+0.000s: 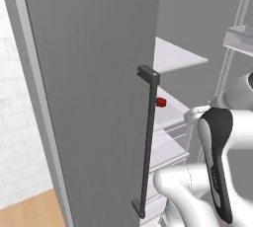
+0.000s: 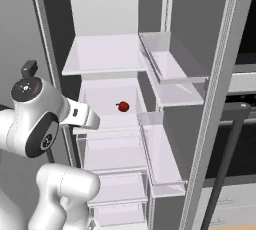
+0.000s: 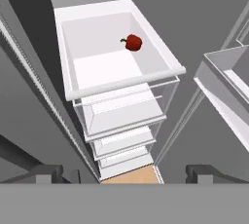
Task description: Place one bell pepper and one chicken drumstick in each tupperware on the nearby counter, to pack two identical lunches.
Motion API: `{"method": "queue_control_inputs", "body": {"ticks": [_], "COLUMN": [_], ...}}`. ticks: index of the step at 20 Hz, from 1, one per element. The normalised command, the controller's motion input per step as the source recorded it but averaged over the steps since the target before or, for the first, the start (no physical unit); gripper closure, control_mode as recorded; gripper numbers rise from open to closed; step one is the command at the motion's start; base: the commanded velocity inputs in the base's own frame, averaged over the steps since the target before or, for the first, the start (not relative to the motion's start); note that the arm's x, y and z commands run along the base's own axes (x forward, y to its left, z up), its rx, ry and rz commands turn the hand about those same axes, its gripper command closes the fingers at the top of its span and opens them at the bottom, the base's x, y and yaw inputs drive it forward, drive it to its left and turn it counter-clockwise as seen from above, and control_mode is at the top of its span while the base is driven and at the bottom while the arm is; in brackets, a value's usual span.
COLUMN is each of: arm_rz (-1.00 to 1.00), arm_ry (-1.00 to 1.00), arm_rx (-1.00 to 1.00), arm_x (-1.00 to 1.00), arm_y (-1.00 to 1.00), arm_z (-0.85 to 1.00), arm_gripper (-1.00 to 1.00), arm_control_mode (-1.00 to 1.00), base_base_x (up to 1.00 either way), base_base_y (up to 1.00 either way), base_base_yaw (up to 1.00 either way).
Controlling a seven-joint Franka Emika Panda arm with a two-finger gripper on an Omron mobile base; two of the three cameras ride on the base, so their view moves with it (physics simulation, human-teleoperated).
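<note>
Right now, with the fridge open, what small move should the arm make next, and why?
Probably advance the open gripper forward and down toward the red bell pepper. The pepper lies alone in the white fridge bin, near its back right corner, well beyond the fingertips, and the gripper holds nothing yet.

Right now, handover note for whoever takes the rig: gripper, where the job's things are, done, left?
Gripper: open, empty, looking down into the open fridge.
Red bell pepper: on a white fridge shelf, toward its back, untouched; it also shows in the right base view.
Fridge door: swung open.
Done: fridge opened, nothing picked.
Left: the whole packing, starting with this pepper. Drumsticks, second pepper, tupperware and counter not located from here.
</note>
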Motion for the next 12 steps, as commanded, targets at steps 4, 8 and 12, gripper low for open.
{"method": "queue_control_inputs", "body": {"ticks": [4, 8, 12], "arm_rz": [0.00, 0.00, 0.00], "arm_ry": [0.00, 0.00, 0.00], "arm_rx": [0.00, 0.00, 0.00], "arm_x": [0.00, 0.00, 0.00], "arm_y": [0.00, 0.00, 0.00], "arm_z": [0.00, 0.00, 0.00], "arm_gripper": [-1.00, -1.00, -1.00], "arm_control_mode": [1.00, 1.00, 1.00], "base_base_x": [0.61, 0.39, 0.36], "base_base_y": [-0.32, -0.27, -0.32], "base_base_yaw": [0.01, 0.12, 0.27]}}
